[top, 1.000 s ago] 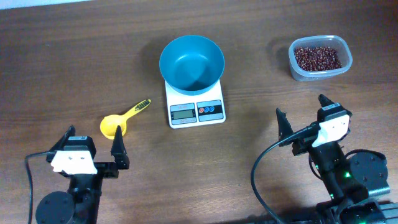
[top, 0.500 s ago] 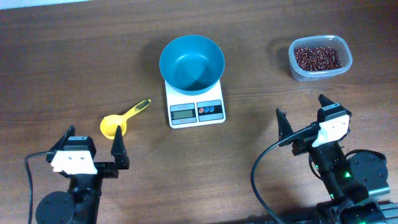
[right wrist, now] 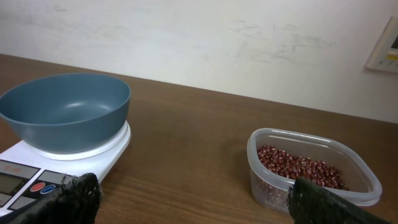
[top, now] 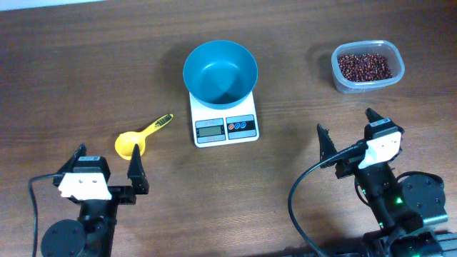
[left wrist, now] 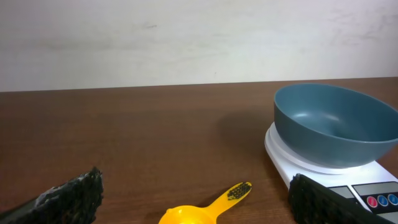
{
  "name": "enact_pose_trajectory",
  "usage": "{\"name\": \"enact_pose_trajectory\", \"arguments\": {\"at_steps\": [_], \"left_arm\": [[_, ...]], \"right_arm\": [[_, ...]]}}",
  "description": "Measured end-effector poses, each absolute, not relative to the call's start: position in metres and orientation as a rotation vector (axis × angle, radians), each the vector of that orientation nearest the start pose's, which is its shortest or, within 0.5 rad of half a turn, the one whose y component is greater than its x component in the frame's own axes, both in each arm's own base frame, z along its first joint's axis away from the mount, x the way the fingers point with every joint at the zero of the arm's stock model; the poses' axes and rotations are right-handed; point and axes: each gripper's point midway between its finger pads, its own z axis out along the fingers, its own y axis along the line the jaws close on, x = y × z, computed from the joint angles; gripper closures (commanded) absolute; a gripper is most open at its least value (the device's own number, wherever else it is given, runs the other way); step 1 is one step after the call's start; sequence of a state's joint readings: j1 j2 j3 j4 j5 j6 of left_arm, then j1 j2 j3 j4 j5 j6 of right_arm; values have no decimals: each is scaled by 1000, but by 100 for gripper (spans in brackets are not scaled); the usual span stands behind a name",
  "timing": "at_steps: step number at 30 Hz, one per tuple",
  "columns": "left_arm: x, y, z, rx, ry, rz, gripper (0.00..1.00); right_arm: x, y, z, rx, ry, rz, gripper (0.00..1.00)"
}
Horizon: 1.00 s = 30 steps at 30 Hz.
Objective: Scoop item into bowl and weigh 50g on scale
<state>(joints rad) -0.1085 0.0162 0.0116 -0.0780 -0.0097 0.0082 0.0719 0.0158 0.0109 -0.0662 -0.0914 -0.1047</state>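
The light-blue bowl (top: 220, 72) stands empty on the white scale (top: 225, 123) at the table's middle back; both also show in the left wrist view (left wrist: 336, 124) (left wrist: 292, 158) and the right wrist view (right wrist: 65, 111) (right wrist: 74, 160). The red-brown beans (top: 365, 66) fill a clear tub (top: 367, 84) at the back right, also in the right wrist view (right wrist: 298, 168). A yellow scoop (top: 141, 136) lies left of the scale, just ahead of my left gripper (top: 106, 161), which is open and empty. My right gripper (top: 348, 128) is open and empty, below the tub.
The brown wooden table (top: 86, 64) spreads around everything. A pale wall (left wrist: 186, 37) runs behind the table's far edge. Black cables (top: 300, 193) loop beside the right arm's base.
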Motion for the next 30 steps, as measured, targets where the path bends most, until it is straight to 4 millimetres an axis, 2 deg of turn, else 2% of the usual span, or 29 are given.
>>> {"name": "enact_pose_trajectory", "arguments": {"at_steps": [7,11,13,17,21,22,26,27,30], "left_arm": [[245,-25,155,19,1660,-133,1],[243,-25,138,-8,1776,-149,1],[240,-24,137,-12,1835,-148,1],[235,-25,167,-13,1902,-148,1],[232,-26,190,-9,2056,-148,1],[234,-29,202,-1,2074,-161,1],[217,-40,229,40,2218,-235,1],[211,-44,242,50,2251,-258,1],[205,-55,264,87,2275,-337,1]], "right_arm": [[244,33,159,-214,1628,50,1],[244,33,159,-214,1627,50,1],[244,33,159,-214,1627,50,1],[244,33,160,-214,1626,51,1],[244,33,160,-214,1624,50,1],[244,33,160,-214,1623,51,1],[244,34,160,-216,1623,52,1],[244,34,160,-216,1623,52,1],[244,34,160,-216,1623,52,1]]}}
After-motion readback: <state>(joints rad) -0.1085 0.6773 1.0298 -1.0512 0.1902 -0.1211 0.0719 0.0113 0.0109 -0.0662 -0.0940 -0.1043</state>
